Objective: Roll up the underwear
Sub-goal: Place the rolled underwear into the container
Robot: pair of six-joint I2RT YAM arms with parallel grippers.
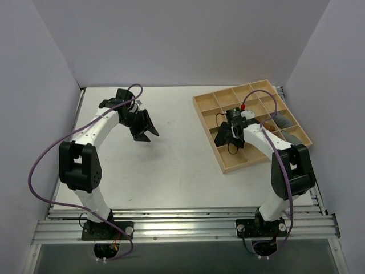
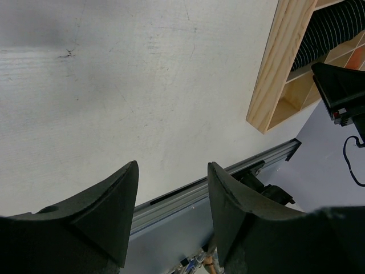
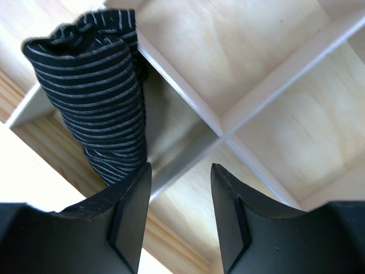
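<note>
- Left gripper (image 1: 146, 135): over the table (image 1: 171, 171) at its 9 o'clock; fingers spread, nothing between them (idle, I'd say).
- Wooden tray (image 1: 230, 89): at the table's 2 o'clock.
- Underwear (image 3: 102, 97): a striped roll lying in a tray compartment, at the right gripper's 10 o'clock.
- Right gripper (image 3: 179, 171): fingers parted astride a divider (image 3: 171, 80), gripping nothing.
- Step, by my reading: the roll is stowed.
- Next: lift straight up without snagging the roll.

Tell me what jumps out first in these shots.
The black striped underwear, bundled into a roll, sits in a compartment of the wooden tray at the right of the table. The right gripper hangs open just above it, holding nothing. The left gripper hangs open over bare tabletop, away from the tray.
</note>
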